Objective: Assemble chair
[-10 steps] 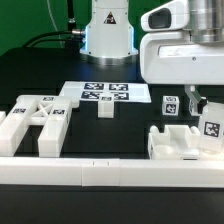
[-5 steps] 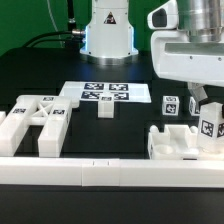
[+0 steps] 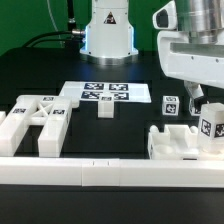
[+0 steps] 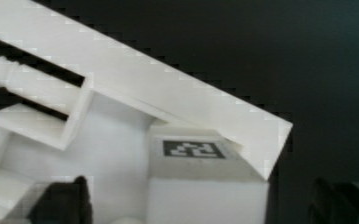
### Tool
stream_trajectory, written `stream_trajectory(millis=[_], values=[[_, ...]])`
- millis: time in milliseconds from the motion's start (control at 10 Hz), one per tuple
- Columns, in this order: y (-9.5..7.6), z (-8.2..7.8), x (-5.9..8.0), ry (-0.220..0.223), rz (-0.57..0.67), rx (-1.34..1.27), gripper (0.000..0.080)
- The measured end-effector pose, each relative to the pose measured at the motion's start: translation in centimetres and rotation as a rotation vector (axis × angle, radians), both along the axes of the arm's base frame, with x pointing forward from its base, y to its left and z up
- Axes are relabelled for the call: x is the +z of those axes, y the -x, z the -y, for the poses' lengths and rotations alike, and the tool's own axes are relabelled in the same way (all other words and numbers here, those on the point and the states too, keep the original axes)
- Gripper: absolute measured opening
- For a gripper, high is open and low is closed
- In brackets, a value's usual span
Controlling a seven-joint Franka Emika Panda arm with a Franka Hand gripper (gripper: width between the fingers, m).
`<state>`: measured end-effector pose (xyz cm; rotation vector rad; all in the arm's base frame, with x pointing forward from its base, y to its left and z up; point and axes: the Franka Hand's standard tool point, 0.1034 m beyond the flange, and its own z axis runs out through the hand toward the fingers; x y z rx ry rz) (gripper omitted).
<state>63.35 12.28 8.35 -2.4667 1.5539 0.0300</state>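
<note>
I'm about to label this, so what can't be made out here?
- Wrist view: chair part overfills the picture, edges cut off.
- Wrist view: gripper shows only blurred dark fingertips at the edge.
- Exterior view: seat slab cut by the view's right edge.
- Exterior view: tags too small to read.

Chair parts [image 3: 178,142]: white plastic, smooth, faint sheen. Table [image 3: 30,80]: black, matt. Marker board [image 3: 105,93]: flat white, matt print.
</note>
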Motion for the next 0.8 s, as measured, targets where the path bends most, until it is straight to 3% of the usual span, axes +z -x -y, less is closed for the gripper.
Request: stream_trajectory(millis=[400,600,700,800], values=[[0.04,0.07,-0.13,0.037,0.068,0.343,0.0648],[0.03,0.27,0.04,0.117,0.083,0.633,0.0648],[-0.34,-0.08,0.48,0.174,0.092,0.793,0.0648],[-0.32,-0.58,0.56,0.203,0.098,0.914,0.0648]])
